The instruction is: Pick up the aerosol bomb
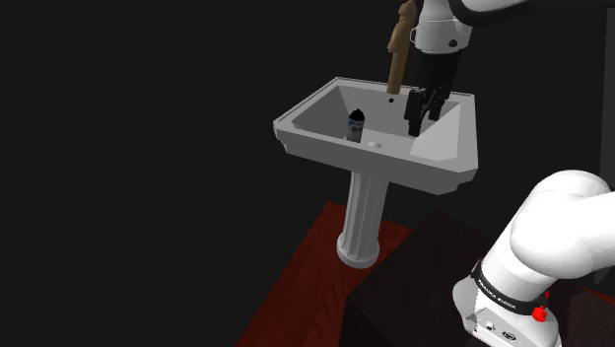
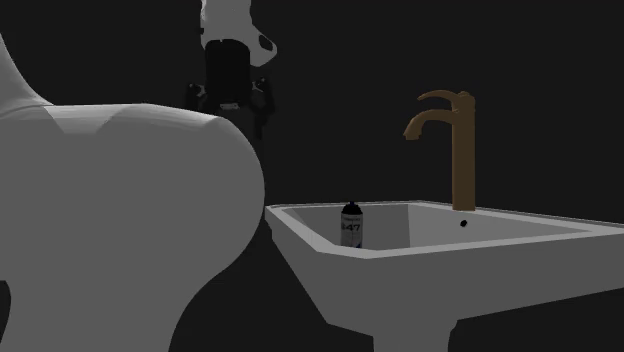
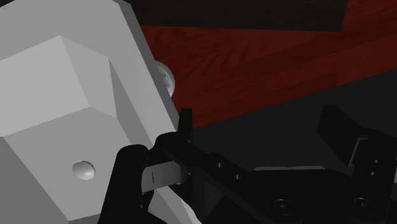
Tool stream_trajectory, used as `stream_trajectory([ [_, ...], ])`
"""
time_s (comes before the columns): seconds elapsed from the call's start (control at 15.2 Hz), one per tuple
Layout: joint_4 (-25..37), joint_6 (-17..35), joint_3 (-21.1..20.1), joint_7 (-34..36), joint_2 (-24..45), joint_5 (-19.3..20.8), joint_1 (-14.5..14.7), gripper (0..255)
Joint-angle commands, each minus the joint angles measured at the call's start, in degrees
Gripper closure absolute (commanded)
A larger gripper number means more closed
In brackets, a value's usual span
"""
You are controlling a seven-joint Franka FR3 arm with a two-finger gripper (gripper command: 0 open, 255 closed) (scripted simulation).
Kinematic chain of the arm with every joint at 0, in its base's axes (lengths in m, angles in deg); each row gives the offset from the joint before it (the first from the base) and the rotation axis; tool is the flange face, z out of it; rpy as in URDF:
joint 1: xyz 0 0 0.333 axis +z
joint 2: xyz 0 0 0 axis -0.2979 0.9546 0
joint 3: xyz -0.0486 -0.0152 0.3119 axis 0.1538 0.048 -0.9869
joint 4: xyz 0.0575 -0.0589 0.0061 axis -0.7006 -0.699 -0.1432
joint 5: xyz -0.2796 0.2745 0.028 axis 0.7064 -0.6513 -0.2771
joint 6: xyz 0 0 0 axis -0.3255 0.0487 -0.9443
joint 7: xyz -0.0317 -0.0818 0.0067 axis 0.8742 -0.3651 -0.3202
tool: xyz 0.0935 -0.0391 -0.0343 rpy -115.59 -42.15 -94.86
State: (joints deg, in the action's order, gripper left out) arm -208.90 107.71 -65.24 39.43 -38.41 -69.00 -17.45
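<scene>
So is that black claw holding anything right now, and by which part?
Nothing is held. The gripper hangs open in front of the sink, and the aerosol can stands upright in the basin, apart from the fingers.

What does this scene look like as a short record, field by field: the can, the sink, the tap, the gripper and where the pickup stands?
target: dark aerosol can with a pale label, upright
location: inside the bowl of the pale pedestal sink
tap: brown tap, at the sink's back edge
gripper: black gripper, in front of the sink, apart from the can
jaws: open, holding nothing
floor: dark red wood floor
progress: can not yet grasped
</scene>
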Motion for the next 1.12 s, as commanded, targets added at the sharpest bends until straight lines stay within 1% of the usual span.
stream_trajectory([
  [0.0,0.0,0.0,0.0,0.0,0.0,0.0,0.0,0],
  [0.53,7.1,8.8,1.9,-2.5,17.6,5.6,-2.7,0],
  [1.06,18.8,13.7,3.4,-4.0,35.6,10.4,-4.9,0],
])
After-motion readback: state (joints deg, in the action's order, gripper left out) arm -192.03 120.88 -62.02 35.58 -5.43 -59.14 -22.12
